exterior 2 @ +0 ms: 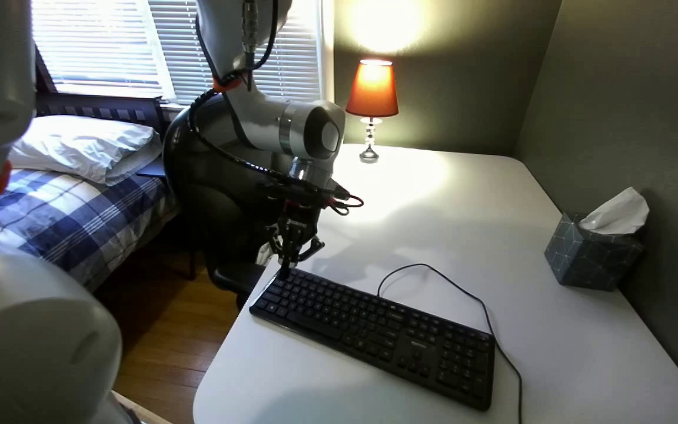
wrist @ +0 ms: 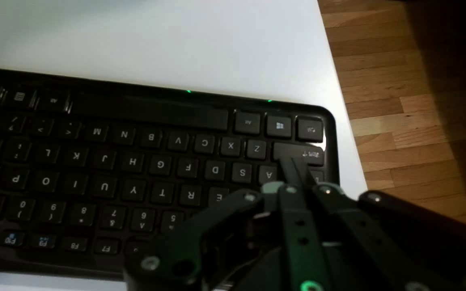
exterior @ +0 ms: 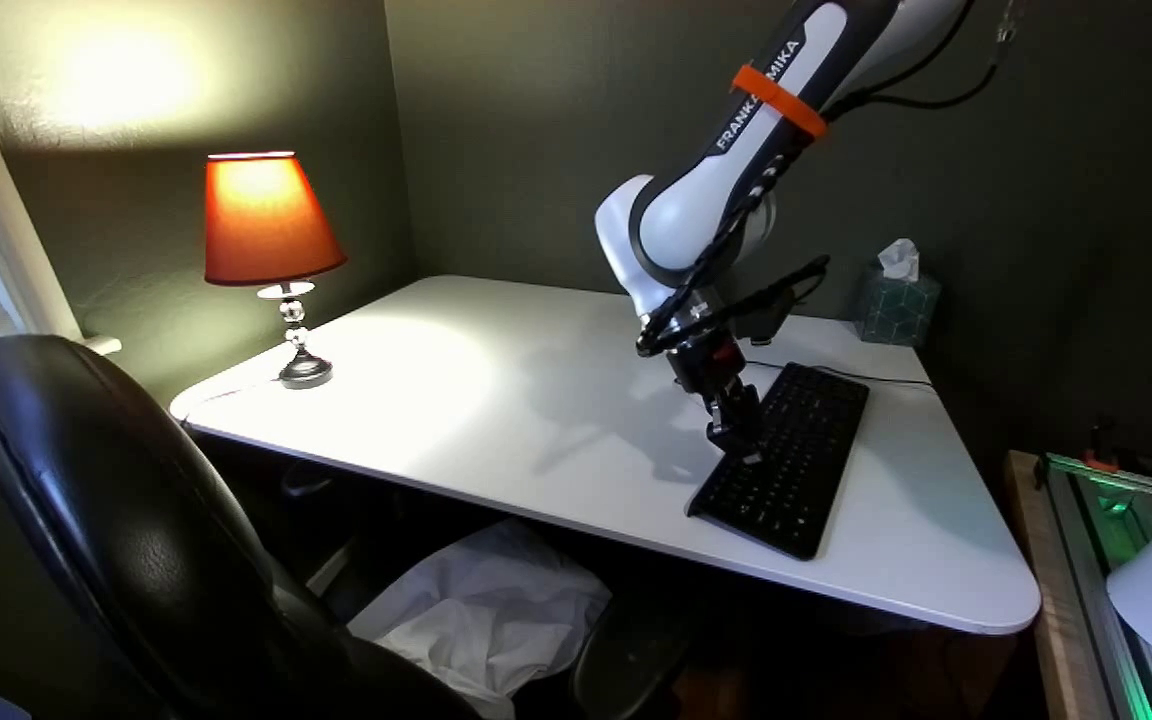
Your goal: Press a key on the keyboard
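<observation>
Black jointed metal gripper (wrist: 293, 163), right of centre, wrist view: closed, holding nothing visible, over the flat black plastic keyboard (wrist: 146, 176) spanning left and centre. Contact unconfirmed. Risk: sideways drift could depress 2 keys (wrist: 268, 174).

Black full-size keyboard (exterior 2: 374, 338), corded, face-up on white desk (exterior 2: 480, 200); whether pressed, hard to say.

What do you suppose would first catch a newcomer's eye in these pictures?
Most likely the glowing orange-red lamp, standing on the white desk at the opposite end from the black keyboard. The white robot arm would probably come next, angled down over the desk, with its closed jaws near the A key.
</observation>
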### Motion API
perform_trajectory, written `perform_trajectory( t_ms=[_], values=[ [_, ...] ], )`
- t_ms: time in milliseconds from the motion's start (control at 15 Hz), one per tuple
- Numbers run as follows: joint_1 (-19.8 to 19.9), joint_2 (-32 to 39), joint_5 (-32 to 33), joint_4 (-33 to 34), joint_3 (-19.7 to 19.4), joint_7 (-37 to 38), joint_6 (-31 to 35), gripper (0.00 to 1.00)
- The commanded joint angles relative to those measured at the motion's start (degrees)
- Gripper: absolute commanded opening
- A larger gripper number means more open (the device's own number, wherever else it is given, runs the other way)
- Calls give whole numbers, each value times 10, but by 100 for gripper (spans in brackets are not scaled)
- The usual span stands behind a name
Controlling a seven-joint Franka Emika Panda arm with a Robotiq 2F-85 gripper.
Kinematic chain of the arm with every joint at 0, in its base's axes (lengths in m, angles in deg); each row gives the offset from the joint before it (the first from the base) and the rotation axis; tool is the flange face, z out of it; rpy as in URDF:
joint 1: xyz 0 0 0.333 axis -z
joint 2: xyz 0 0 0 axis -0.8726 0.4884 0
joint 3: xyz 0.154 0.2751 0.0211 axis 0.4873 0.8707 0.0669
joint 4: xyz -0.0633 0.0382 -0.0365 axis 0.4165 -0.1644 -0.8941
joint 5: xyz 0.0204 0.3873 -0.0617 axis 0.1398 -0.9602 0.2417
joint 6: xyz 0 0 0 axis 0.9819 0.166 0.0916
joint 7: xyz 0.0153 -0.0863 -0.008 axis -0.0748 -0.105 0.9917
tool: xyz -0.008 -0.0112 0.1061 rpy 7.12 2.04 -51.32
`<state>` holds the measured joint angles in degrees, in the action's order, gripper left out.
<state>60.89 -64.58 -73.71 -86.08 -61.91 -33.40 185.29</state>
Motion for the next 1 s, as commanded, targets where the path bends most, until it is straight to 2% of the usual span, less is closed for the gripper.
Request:
perform_trajectory(
  t_ms=[0,933],
  values=[
    [3,16,-1,7,-2,-7,22,0],
    [8,40,-2,27,-6,-3,32,0]
  ],
)
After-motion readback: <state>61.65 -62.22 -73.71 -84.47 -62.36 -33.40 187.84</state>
